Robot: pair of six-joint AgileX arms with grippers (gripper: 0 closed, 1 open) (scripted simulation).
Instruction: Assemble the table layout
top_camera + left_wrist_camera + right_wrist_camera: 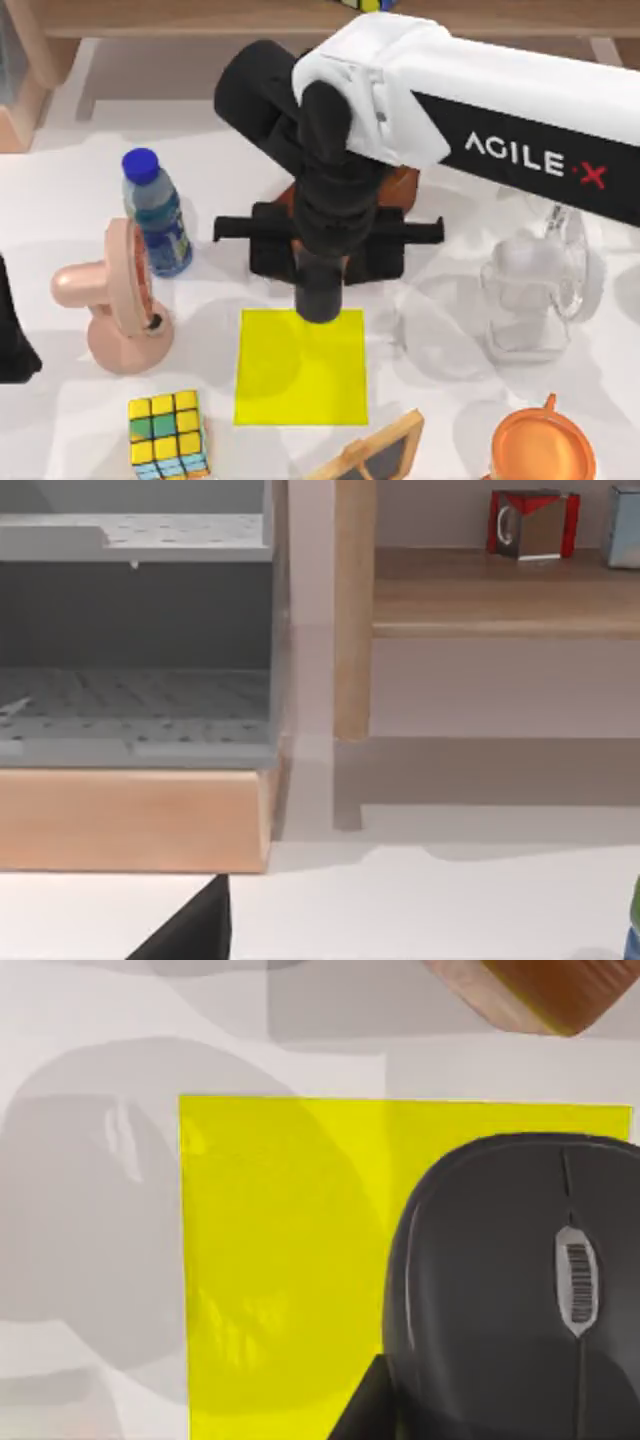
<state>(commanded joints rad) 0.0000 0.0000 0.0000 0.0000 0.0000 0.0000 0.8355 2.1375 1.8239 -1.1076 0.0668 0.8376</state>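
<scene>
My right arm reaches in from the right across the white table, and its gripper points down over the back edge of the yellow square mat. In the right wrist view a black mouse with a grey scroll wheel hangs close over the yellow mat, with one dark finger against its side. The gripper is shut on the mouse. My left arm is parked at the left edge of the table.
Around the mat stand a blue-capped bottle, a pink fan, a Rubik's cube, a small framed blackboard, an orange bowl and a white fan. A black and brown object sits under the arm. A wooden shelf runs along the back.
</scene>
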